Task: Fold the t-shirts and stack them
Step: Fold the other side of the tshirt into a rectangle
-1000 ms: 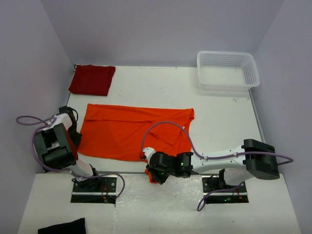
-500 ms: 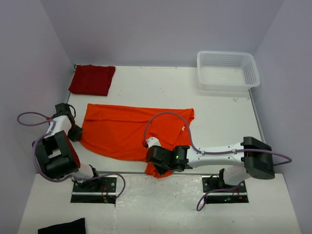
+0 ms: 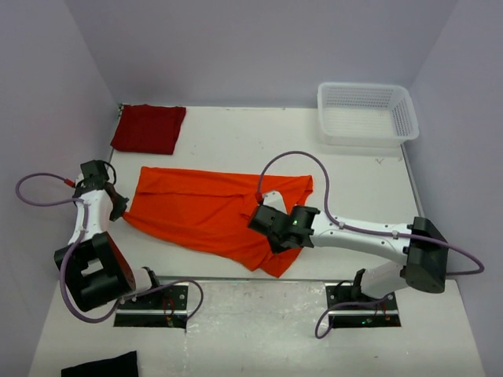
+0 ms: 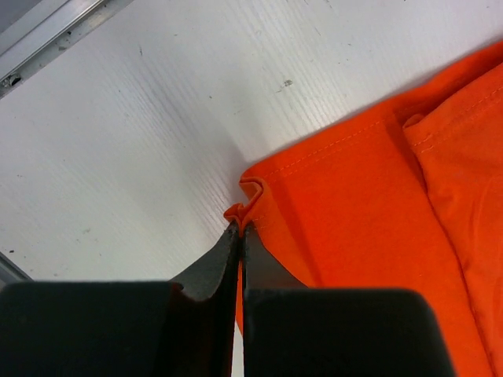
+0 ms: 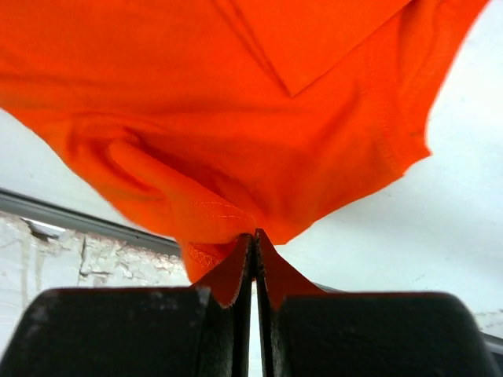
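Observation:
The orange t-shirt (image 3: pixel 204 210) lies spread across the middle of the table, partly lifted at its near right side. My left gripper (image 3: pixel 119 210) is shut on the shirt's left corner (image 4: pixel 245 206) at the table's left edge. My right gripper (image 3: pixel 271 228) is shut on a bunched hem of the orange shirt (image 5: pixel 228 220) and holds it up off the table over the shirt's right half. The crimson t-shirt (image 3: pixel 148 128) lies folded at the far left corner, away from both grippers.
A white mesh basket (image 3: pixel 365 114) stands at the far right. A small black cloth (image 3: pixel 100 366) lies on the near platform at the bottom left. The table's metal front rail (image 5: pixel 71 210) shows under the hanging cloth. Purple cables loop from both arms.
My right gripper has risen and moved away from the near edge toward the table's middle, dragging the orange hem with it. My left gripper has moved farther back along the left edge, pulling its corner.

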Robot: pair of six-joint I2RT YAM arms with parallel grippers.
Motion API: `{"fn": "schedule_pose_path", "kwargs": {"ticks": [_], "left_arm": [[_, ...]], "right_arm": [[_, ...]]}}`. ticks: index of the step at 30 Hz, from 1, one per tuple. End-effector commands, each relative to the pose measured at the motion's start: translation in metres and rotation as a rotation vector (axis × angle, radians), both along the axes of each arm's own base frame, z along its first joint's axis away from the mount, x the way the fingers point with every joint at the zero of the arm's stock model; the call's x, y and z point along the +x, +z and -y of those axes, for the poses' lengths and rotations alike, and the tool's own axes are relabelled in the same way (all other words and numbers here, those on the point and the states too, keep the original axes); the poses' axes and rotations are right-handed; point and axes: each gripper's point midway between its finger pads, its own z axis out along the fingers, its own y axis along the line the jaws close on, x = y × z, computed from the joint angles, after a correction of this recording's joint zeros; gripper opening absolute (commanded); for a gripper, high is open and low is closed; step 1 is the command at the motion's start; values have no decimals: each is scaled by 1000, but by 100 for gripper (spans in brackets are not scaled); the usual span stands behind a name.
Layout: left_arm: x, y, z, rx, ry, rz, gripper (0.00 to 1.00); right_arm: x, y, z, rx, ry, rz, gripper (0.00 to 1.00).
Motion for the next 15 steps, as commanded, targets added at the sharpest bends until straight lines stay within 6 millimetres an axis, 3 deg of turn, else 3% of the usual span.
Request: {"fn": "schedule_pose_path", "kwargs": {"ticks": [1,5,10,15], "left_arm": [[9,4,-1,-3,-12,44,0],[9,-6,2,-23,-22,40,0],[12,-4,3,-27,-23,51,0],[13,-6,2,-32,-21,46,0]], "right_arm": [[21,37,17,4,-77,84,0],[42,49,41,-12,-138,117,0],[66,59,68,-25,-200,144,0],[85,64,81,-24,-227,164,0]]}}
